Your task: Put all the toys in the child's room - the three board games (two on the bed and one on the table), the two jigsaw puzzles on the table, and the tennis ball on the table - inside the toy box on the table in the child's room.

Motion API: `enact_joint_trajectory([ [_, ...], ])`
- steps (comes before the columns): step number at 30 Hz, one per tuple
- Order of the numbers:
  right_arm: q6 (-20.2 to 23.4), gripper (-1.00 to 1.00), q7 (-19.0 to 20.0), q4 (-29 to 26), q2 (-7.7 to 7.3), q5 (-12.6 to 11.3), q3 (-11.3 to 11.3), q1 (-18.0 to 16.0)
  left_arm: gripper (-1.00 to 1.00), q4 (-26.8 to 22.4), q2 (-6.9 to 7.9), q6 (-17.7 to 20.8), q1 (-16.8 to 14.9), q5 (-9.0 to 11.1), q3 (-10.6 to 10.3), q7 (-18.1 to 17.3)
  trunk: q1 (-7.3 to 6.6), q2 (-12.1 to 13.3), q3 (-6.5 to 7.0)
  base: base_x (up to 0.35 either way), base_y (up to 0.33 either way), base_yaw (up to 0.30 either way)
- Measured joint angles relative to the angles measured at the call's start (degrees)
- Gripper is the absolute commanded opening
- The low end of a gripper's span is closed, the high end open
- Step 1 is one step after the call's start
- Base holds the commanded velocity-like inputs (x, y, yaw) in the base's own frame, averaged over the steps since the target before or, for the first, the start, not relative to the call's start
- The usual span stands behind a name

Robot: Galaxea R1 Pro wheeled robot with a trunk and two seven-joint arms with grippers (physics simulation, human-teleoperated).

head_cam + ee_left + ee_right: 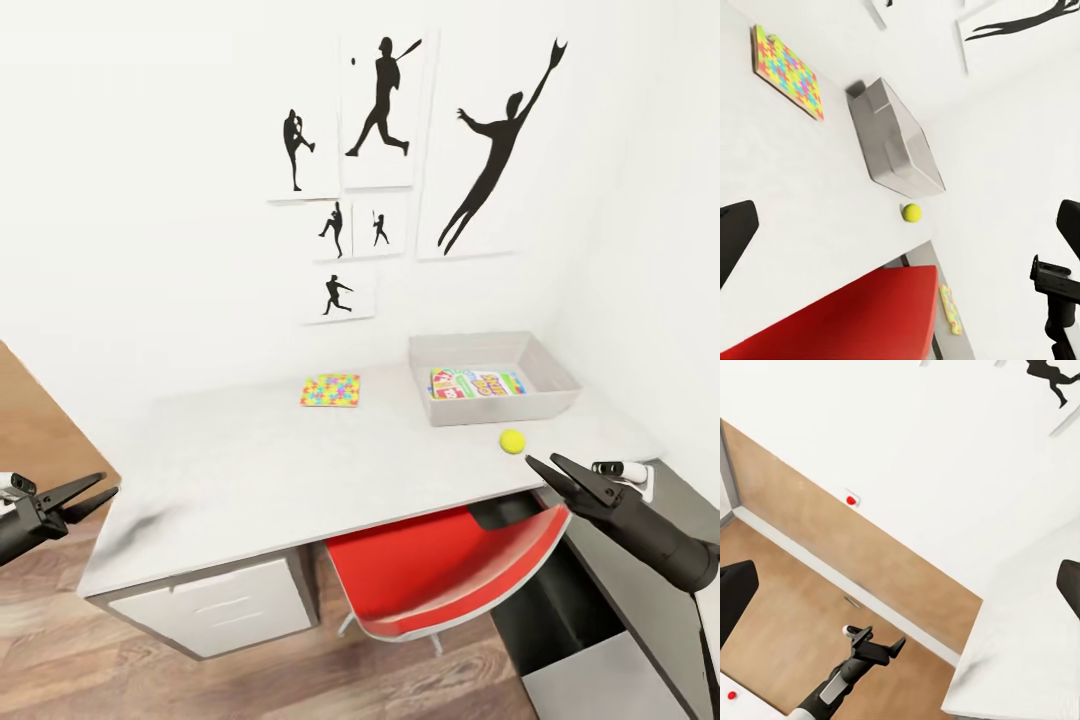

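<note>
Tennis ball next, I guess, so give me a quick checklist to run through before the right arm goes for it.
1. Right gripper open and empty: ok.
2. Tennis ball lying free on the table, just ahead of that gripper: ok.
3. Toy box beside the ball, top open: ok.
4. Room left in the box next to the board game: ok.
5. Left gripper open, away from the ball: ok.
6. Jigsaw puzzle boxed: not ok.

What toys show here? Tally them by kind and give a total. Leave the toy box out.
Jigsaw puzzles: 2, one on the table, the second lower down beside the red chair
Board games: 1, lying inside the toy box
Tennis balls: 1, on the table
Total: 4
</note>
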Motion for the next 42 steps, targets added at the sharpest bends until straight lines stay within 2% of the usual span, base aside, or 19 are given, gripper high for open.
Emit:
enact_joint_trajectory([
  [5, 0.00, 1.00, -0.32, -0.03, 0.01, 0.01, -0.02, 0.00, 1.00, 0.03, 0.00, -0.01, 0.01, 0.05, 0.00, 0.05, 0.00, 0.00, 0.00, 0.000, 0.070, 0.216],
  [16, 0.10, 1.00, -4.06, 0.01, 0.09, -0.03, 0.31, 0.00, 1.00, 0.04, 0.00, -0.04, 0.02, 0.02, 0.00, 0.07, 0.00, 0.00, 0.00, 0.000, 0.006, 0.286],
  [30, 0.11, 1.00, -4.51, 0.04, 0.04, -0.04, 0.25, -0.01, 1.00, 0.05, 0.00, -0.04, 0.01, 0.04, 0.00, 0.05, -0.01, 0.00, -0.20, 0.090, -0.072, 0.280],
  [42, 0.19, 1.00, -4.32, 0.04, 0.00, -0.05, -0.07, 0.01, 1.00, 0.04, -0.01, -0.04, -0.01, -0.05, 0.00, 0.07, -0.01, 0.00, -0.30, 0.071, 0.090, 0.044],
])
